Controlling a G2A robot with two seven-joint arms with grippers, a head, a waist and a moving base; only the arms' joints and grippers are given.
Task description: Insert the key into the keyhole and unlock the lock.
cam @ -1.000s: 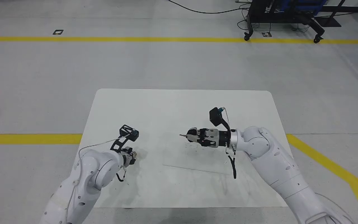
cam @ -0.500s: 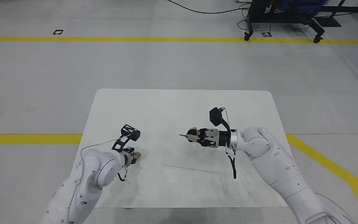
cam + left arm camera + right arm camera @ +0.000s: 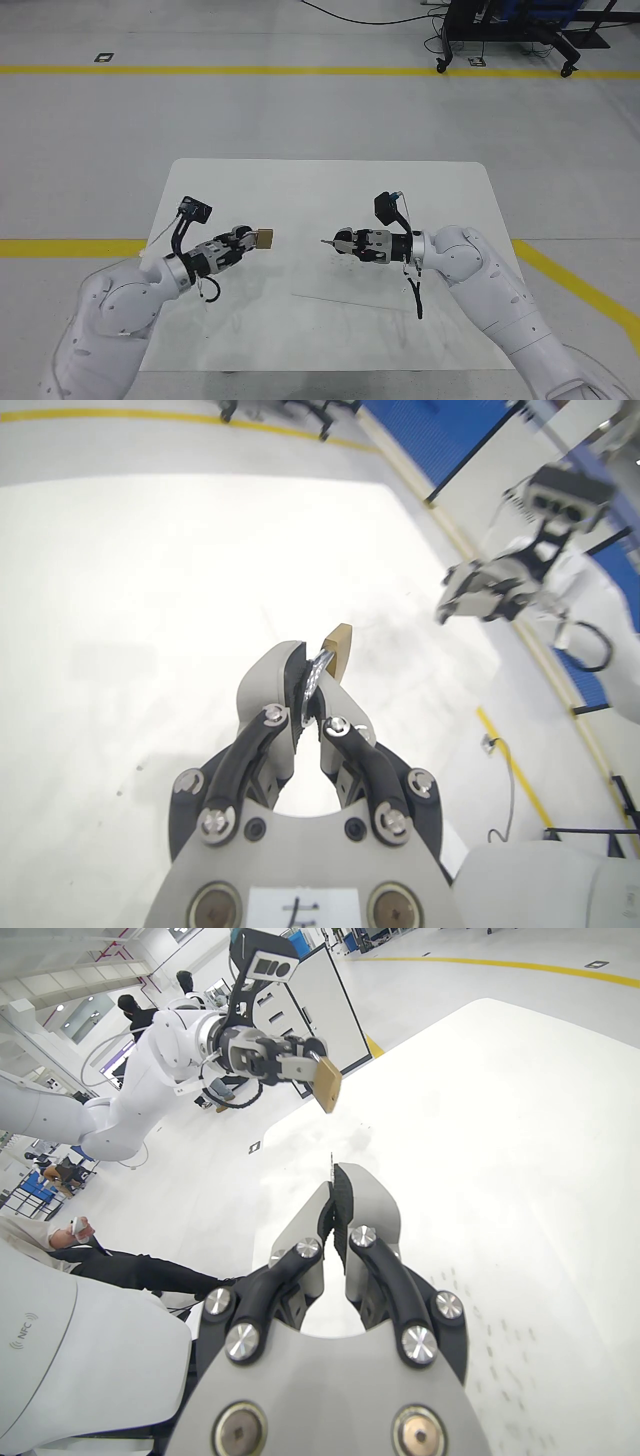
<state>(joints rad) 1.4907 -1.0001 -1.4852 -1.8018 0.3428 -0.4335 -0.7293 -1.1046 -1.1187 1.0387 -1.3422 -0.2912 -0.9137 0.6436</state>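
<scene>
**Lock and key held apart over the table**

The left gripper (image 3: 247, 239) is clamped on the lock (image 3: 264, 238). Its pads (image 3: 295, 670) pinch the silver shackle (image 3: 316, 670), so the brass body sticks out past the fingertips. The lock is held over the left half of the table (image 3: 330, 190), near its middle, and touches nothing but the gripper. In the right wrist view the lock sits tilted, with one narrow face turned down toward the table. The keyhole cannot be made out.

The right gripper (image 3: 340, 243) is pinched tight on the key (image 3: 328, 242). Only a thin dark blade shows beyond the fingertips, and it points across the table's middle toward the lock. This gripper is over the table's middle, a little to the right.

Key tip and lock are roughly level across the table and face each other, apart, with bare white tabletop between them. The key is not in the lock.
</scene>
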